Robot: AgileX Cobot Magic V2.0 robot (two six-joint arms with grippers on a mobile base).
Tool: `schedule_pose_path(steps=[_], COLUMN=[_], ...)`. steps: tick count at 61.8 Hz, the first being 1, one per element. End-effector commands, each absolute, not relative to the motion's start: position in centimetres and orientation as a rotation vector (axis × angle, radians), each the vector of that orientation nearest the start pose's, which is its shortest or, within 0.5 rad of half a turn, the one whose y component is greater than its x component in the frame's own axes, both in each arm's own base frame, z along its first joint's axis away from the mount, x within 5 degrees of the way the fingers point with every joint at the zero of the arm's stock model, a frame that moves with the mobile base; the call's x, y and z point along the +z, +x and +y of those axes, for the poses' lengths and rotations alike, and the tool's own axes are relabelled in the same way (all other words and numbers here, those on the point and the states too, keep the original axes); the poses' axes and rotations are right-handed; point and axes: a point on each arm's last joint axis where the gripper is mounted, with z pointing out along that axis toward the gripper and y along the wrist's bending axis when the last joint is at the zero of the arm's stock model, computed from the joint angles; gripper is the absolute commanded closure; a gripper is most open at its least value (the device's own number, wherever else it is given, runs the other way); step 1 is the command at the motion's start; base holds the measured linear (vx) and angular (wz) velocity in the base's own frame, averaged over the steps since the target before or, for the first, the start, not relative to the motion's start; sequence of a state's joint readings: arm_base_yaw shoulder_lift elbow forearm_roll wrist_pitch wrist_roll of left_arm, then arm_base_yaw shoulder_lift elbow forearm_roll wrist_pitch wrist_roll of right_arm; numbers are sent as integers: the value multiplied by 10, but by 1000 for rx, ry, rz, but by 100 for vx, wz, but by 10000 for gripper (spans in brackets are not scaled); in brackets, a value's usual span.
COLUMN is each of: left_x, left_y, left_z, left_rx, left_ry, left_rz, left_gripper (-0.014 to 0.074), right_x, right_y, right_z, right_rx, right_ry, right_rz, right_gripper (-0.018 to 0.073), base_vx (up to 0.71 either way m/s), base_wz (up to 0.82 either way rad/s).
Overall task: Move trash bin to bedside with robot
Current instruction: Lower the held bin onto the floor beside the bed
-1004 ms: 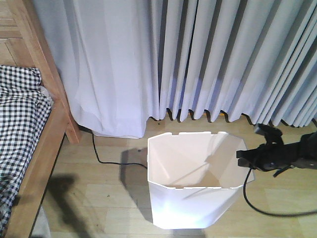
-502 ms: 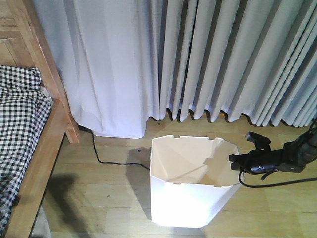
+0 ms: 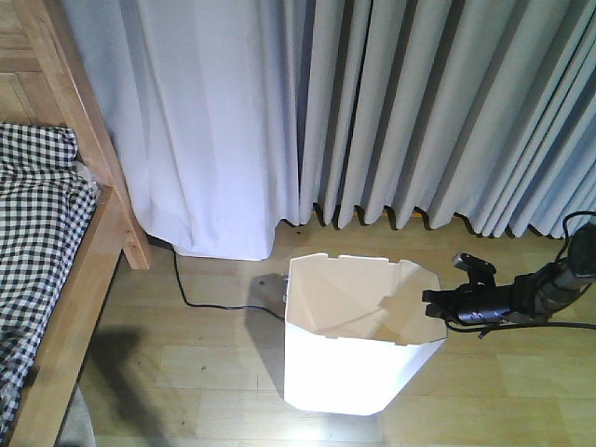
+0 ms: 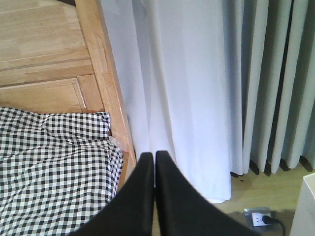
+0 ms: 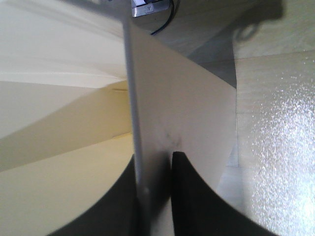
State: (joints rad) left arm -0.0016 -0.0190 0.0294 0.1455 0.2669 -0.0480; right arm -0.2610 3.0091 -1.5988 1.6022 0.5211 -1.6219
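Observation:
The white faceted trash bin (image 3: 349, 363) stands on the wooden floor in front of the curtains, to the right of the bed. My right gripper (image 3: 430, 300) on its thin black arm is shut on the bin's right rim. In the right wrist view the bin wall (image 5: 182, 103) runs between the two black fingers, one inside and one outside (image 5: 187, 187). The bed (image 3: 88, 251) with its light wooden frame and checked bedding (image 3: 37, 214) is at the left. My left gripper (image 4: 155, 157) is shut and empty, pointing at the bed frame (image 4: 106, 83) and the curtain.
Long pale curtains (image 3: 372, 102) hang across the back. A black cable (image 3: 191, 298) lies on the floor between bed and bin, leading to a floor socket (image 4: 258, 217). The right arm's cable (image 3: 577, 233) loops at the far right.
The bin has come down and turned a little. My right gripper moved left and down with it, still gripping the rim.

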Motion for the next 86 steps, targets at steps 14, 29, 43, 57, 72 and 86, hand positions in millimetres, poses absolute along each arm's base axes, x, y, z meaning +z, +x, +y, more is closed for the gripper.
schedule_pose_path(steps=[14,29,43,57,72,86], left_x=[178,178,178,178,178,178], left_y=[56,56,56,56,56,56], left_z=[2,2,2,2,2,2], left_rx=[78,78,78,78,78,78], left_ry=[56,56,56,56,56,56], left_rz=[1704,1704,1704,1704,1704,1704], left_gripper=[602,602,602,602,602,602], right_x=[-157,-172,-188,-196,-195,-195], right_y=[440,442,430,424,422,422], right_z=[-27,-15,-12,-11,-9,-8], right_rx=[947,897,911,923,960,972], right_ry=[111,123,137,136,106,93], right_rz=[2531,2597,2630,2649,2647,2644], right_gripper=[562,549,513,449,328,190], base_vx=[0,0,0,0,0,0], base_wz=[0,0,0,0,0,0])
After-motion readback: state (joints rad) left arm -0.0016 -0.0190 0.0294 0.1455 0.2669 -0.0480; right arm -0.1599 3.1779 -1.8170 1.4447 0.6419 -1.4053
